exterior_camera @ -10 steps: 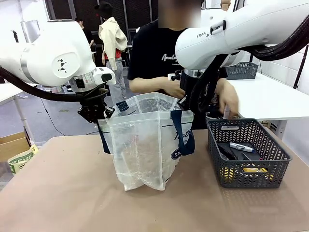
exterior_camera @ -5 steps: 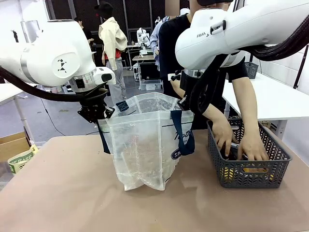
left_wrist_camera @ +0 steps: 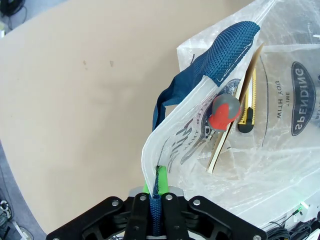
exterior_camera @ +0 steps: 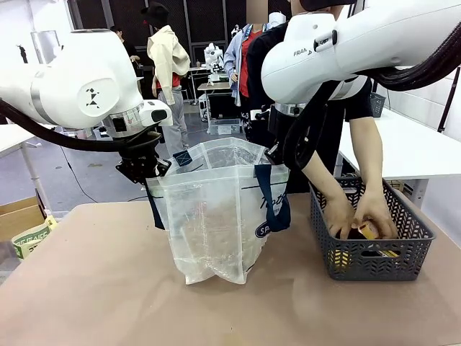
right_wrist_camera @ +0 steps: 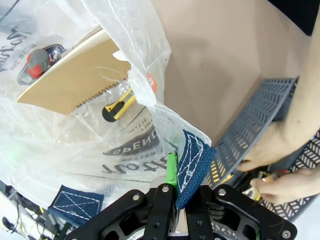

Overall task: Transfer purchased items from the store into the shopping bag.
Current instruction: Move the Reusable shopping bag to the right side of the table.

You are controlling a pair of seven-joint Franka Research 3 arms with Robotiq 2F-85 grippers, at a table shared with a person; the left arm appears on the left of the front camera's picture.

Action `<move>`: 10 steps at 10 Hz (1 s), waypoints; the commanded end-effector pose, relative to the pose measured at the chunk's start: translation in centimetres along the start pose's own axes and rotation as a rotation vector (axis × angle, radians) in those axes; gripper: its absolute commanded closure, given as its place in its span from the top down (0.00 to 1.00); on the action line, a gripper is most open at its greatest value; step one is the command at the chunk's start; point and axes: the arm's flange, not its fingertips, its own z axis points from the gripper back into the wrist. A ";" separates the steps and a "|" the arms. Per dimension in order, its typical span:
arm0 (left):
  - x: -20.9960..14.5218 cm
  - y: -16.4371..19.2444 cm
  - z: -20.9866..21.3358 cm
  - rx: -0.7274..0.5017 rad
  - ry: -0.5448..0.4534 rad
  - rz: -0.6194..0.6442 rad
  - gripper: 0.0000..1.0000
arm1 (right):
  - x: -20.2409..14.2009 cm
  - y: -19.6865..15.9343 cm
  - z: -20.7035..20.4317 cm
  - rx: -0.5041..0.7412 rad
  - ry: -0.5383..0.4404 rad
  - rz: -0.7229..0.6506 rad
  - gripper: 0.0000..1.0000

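Note:
The shopping bag (exterior_camera: 216, 216) stands open at the table's middle, held up at both sides. My left gripper (exterior_camera: 148, 173) is shut on its left navy strap (left_wrist_camera: 210, 60), seen close up at my left gripper (left_wrist_camera: 156, 200). My right gripper (exterior_camera: 272, 155) is shut on the right strap (right_wrist_camera: 192, 167), shown close up at my right gripper (right_wrist_camera: 177, 192). Inside the bag lie a brown-covered spiral notebook, a yellow-and-black item (left_wrist_camera: 247, 110) and a red-and-grey object (left_wrist_camera: 223, 111). The store (exterior_camera: 371, 259), a dark grey basket, stands to the right. Both of the person's hands (exterior_camera: 360, 216) are in it, holding a small yellow item (exterior_camera: 367, 231).
The person stands at the far side, leaning over the basket (right_wrist_camera: 250, 130). A second grey basket (exterior_camera: 374, 104) sits on a white table behind. Bare tan tabletop (exterior_camera: 94, 288) lies in front and to the left of the bag.
The person has reached both hands into the basket and taken up a small yellow item. Neither arm has moved, and the bag stays held open.

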 end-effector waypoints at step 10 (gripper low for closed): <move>-0.1 0.2 0.1 0.003 -0.001 0.003 0.00 | -0.2 -0.2 -0.1 -0.004 0.000 -0.003 0.00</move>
